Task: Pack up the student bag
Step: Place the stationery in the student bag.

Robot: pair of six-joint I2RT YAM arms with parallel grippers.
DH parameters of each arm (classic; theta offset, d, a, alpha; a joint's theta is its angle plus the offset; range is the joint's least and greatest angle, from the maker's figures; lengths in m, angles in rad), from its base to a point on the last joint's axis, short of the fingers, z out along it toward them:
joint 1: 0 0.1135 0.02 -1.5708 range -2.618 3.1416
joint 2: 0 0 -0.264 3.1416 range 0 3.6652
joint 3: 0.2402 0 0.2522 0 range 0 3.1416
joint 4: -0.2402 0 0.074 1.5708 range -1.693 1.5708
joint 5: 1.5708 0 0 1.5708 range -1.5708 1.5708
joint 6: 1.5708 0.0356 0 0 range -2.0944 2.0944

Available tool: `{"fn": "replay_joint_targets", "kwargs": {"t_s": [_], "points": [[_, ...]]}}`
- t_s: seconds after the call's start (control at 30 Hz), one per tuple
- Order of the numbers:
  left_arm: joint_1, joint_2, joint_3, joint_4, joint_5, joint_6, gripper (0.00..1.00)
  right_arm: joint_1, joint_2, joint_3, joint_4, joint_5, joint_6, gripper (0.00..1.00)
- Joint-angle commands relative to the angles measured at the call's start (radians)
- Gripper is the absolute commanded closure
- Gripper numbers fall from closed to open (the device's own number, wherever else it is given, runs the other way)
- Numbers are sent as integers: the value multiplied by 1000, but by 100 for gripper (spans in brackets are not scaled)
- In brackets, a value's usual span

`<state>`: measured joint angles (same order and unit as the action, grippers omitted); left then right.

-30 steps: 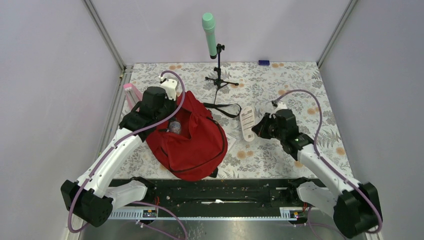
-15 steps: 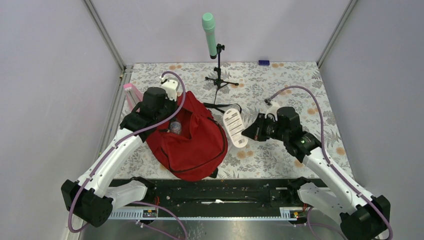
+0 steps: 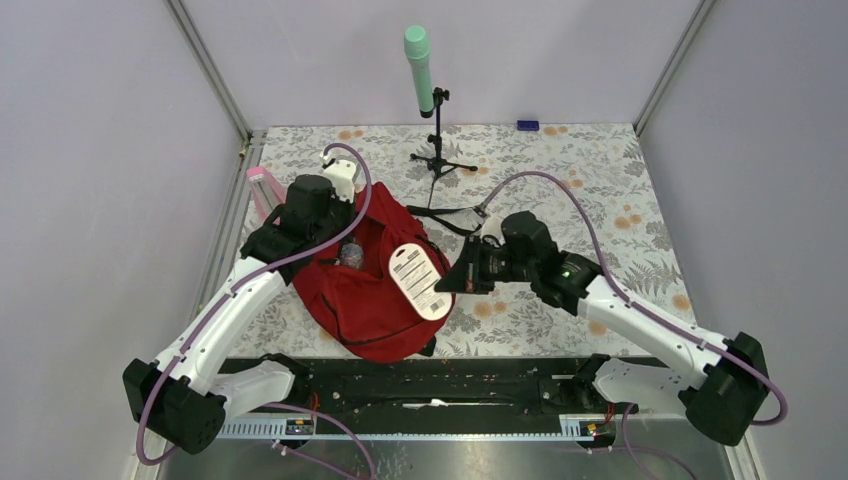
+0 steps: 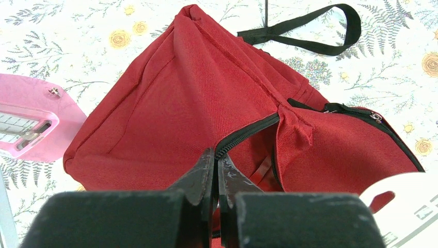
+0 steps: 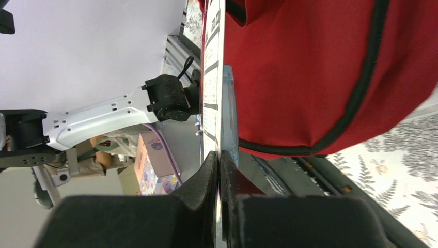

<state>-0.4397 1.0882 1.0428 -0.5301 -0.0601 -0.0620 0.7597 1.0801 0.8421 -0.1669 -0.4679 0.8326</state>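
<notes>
The student bag [image 3: 380, 295], a red backpack with black zippers, lies on the floral table left of centre with its top unzipped. A clear bottle [image 3: 349, 252] shows inside the opening. My left gripper [image 4: 217, 160] is shut on the zipper edge of the bag [image 4: 170, 103] at its back left. My right gripper [image 5: 219, 163] is shut on one end of a flat white oval package [image 3: 418, 281] with printed labels. It holds the package [image 5: 213, 77] tilted, printed face up, over the front right of the bag [image 5: 310, 67], near the opening.
A pink case [image 3: 260, 188] lies left of the bag against the side rail. A green-topped microphone [image 3: 419, 68] on a black tripod [image 3: 440, 160] stands behind the bag. A black strap [image 3: 450, 215] trails right, and a small blue object [image 3: 527, 126] lies at the back edge.
My right arm has swung left, carrying the white package from the table's right middle to above the bag. The left arm and the bag have stayed put.
</notes>
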Motion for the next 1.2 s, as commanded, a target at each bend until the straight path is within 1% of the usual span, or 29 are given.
{"fn": "replay_joint_targets", "kwargs": {"t_s": [0.0, 0.13, 0.3, 0.53, 0.67, 0.83, 0.93, 1.03, 1.17], "points": [[3, -25, 14, 102, 34, -16, 100, 70, 53, 47, 137, 42, 134, 100], [3, -25, 15, 104, 44, -19, 100, 116, 102, 54, 242, 132, 215, 100], [2, -26, 16, 107, 53, -25, 100, 157, 161, 70, 280, 310, 259, 100], [3, -31, 15, 108, 55, -27, 100, 174, 304, 165, 302, 382, 283, 100], [3, -40, 14, 107, 54, -25, 100, 181, 355, 206, 317, 422, 302, 100], [3, -38, 15, 108, 55, -28, 100, 193, 426, 260, 327, 427, 334, 100], [2, -35, 17, 107, 83, -30, 100, 208, 456, 287, 332, 436, 341, 100], [3, -36, 16, 108, 88, -31, 100, 233, 462, 285, 335, 503, 345, 100], [2, -39, 15, 108, 91, -35, 100, 241, 453, 241, 382, 592, 398, 100]]}}
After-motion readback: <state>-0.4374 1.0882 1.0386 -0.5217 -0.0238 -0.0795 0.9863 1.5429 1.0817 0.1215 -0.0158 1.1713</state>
